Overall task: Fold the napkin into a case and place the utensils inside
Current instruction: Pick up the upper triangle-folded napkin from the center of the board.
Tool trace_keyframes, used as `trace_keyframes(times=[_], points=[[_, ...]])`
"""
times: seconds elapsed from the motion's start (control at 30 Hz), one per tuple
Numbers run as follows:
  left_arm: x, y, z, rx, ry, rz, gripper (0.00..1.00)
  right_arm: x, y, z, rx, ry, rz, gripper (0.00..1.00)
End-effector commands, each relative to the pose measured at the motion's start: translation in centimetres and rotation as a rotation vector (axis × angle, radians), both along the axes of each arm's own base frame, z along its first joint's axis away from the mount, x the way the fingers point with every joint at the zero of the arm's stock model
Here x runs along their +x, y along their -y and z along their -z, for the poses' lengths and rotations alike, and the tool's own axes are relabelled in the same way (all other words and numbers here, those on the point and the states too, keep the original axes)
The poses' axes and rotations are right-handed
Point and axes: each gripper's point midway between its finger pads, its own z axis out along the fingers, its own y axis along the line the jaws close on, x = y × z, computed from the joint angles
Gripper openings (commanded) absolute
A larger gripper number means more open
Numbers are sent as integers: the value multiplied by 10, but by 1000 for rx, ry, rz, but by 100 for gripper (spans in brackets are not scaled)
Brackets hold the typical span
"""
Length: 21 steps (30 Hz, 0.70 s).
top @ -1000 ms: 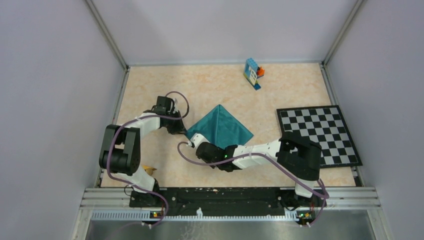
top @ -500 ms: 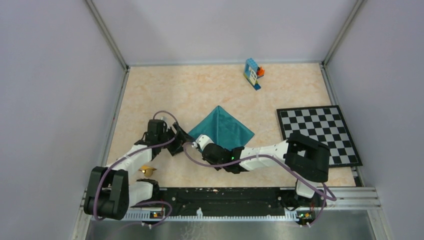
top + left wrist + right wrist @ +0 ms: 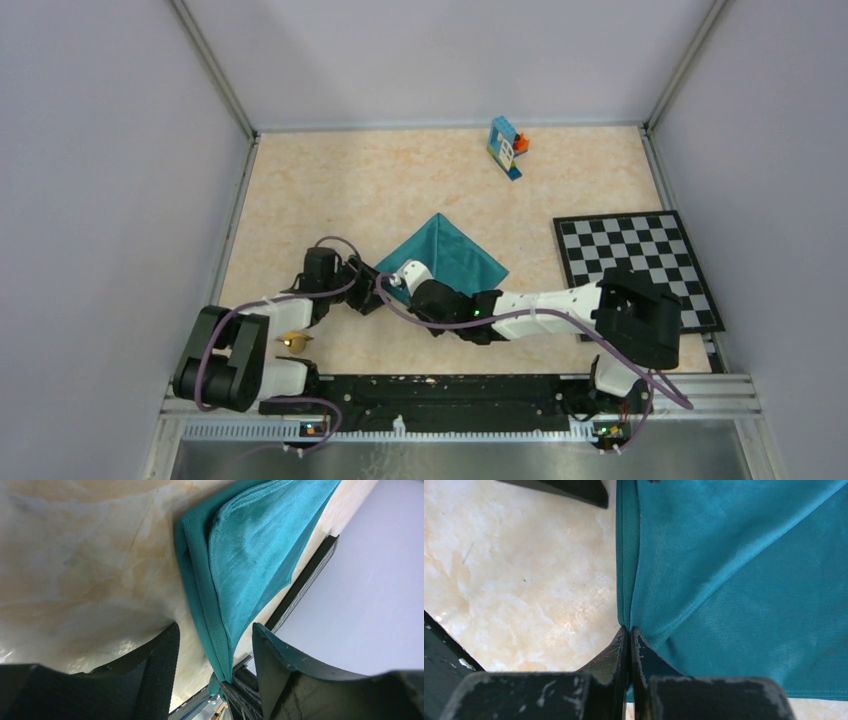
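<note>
The left gripper [image 3: 212,639] stands spread around a corner of the napkin [image 3: 250,555]; the right gripper [image 3: 629,630], pressed together, meets the same folded edge. The cloth lies flat, left of the checkerboard mat [image 3: 635,268]. Soft, light, probably slippery: pinch all layers at the hemmed corner

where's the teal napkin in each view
Top external: napkin mid-table, a triangle between the arms.
Left wrist: upper centre, corner reaching down into the open left end effector.
Right wrist: fills the right side, edge at the right end effector.
Shared landmark: beige marbled table.
</note>
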Motion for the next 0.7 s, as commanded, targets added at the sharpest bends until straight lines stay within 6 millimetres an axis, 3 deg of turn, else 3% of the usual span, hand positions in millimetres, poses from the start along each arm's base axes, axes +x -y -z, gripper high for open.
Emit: trace_keyframes(times=[0.0,0.37,0.67], points=[[7,5,1,-14,12,-13,60,5,-9,-24,98,12,17,0],[17,-2,14,56,18,-30,38,-1,-9,-19,96,-7,-16,0],[22,-2,13,84,26,-2,0,-4,-5,3,13,-10,-76,0]])
